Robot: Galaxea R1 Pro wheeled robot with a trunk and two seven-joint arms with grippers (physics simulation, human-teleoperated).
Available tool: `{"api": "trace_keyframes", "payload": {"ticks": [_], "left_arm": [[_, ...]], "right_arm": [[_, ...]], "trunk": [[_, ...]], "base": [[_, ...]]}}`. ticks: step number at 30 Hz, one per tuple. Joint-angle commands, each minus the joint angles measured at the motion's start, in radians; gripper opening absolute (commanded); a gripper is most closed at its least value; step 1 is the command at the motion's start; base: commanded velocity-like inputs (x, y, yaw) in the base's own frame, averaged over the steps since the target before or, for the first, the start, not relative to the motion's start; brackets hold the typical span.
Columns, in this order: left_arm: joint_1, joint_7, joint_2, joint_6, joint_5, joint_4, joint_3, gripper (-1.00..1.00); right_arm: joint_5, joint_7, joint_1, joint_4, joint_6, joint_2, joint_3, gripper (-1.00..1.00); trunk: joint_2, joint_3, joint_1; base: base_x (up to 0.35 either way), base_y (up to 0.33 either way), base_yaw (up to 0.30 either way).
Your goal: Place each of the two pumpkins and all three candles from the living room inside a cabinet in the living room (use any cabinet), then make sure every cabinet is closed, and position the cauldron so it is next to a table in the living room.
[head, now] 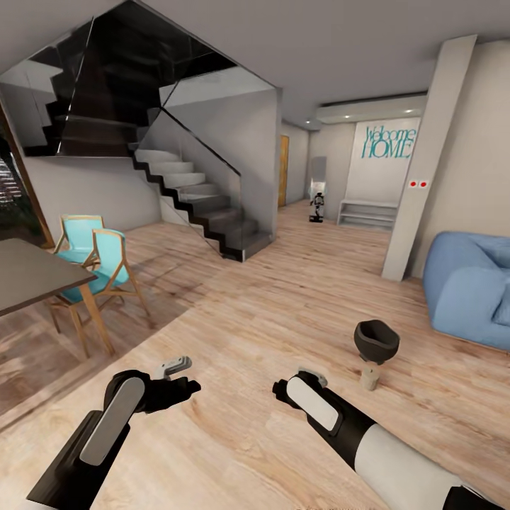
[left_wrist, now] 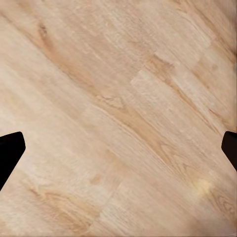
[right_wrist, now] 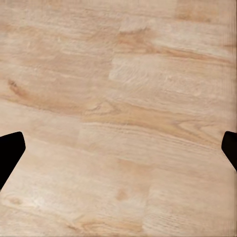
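Observation:
A dark, bowl-shaped cauldron stands on the wooden floor, right of the middle in the head view. One short beige candle stands just in front of it, on the near side. My right gripper hovers over the floor a little left of the candle, and my left gripper hangs further left. Both wrist views look down on bare planks, with the left gripper and the right gripper each open and holding nothing. The pumpkins and the cabinet are out of view.
A dark table with two turquoise wooden chairs stands at the left. A blue sofa sits at the right, beside a white pillar. A glass-railed staircase rises at the back. Open floor stretches ahead toward the hallway.

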Motion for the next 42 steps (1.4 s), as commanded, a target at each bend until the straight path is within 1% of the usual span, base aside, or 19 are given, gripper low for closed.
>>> {"api": "trace_keyframes", "payload": {"ticks": [1,8,25,30,42], "left_arm": [[-0.001,0.01,0.001,0.0,0.01,-0.001,-0.002,1.0],[-0.001,0.01,0.001,0.0,0.01,-0.001,-0.002,1.0],[-0.001,0.01,0.001,0.001,0.008,-0.003,-0.002,1.0],[-0.001,0.01,0.001,0.001,0.008,-0.003,-0.002,1.0],[-0.001,0.01,0.001,0.001,0.008,-0.003,-0.002,1.0]], "right_arm": [[-0.003,-0.005,-0.002,0.0,0.004,0.0,0.003,1.0],[-0.002,-0.005,-0.002,0.0,0.004,0.0,0.003,1.0],[-0.004,-0.005,-0.002,0.001,0.006,-0.001,0.003,1.0],[-0.005,0.004,-0.002,0.051,0.006,0.0,0.001,1.0],[-0.009,0.009,-0.002,0.062,0.006,0.0,0.001,1.0]], "trunk": [[-0.001,-0.001,0.0],[-0.001,0.002,0.0],[-0.001,0.01,0.0],[-0.001,0.012,0.0],[-0.001,0.017,0.0]], "base": [[0.005,0.096,-0.29],[0.115,0.173,-0.29],[0.253,0.217,-0.29],[0.268,0.214,-0.29],[0.294,0.16,-0.29]]}}
